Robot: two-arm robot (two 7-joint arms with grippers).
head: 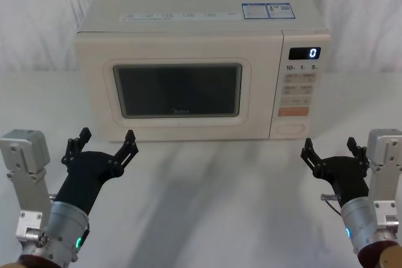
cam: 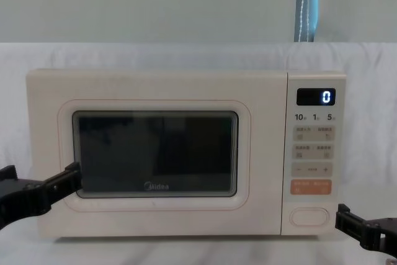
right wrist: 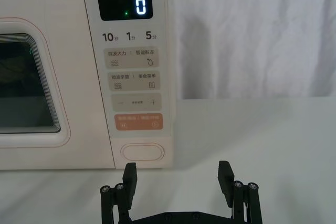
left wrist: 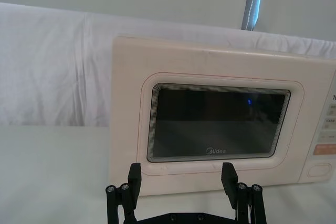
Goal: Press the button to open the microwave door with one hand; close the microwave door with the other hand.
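Note:
The cream microwave point(head: 201, 23) stands on the white table with its door point(head: 178, 90) closed flush. The door point(left wrist: 218, 124) with its dark window faces my left wrist camera. The plain cream button point(head: 290, 127) sits at the bottom of the control panel, below the orange key; it is also seen as the button point(right wrist: 142, 151) and the button point(cam: 309, 216). My left gripper point(head: 105, 142) hovers open in front of the door's lower left, apart from it. My right gripper point(head: 333, 149) is open, a little in front of and right of the button, touching nothing.
A white cloth covers the table point(head: 220, 192) and hangs as a backdrop point(left wrist: 58, 72). A metal pole point(cam: 306, 4) rises behind the microwave. Bare tabletop lies between the two arms in front of the oven.

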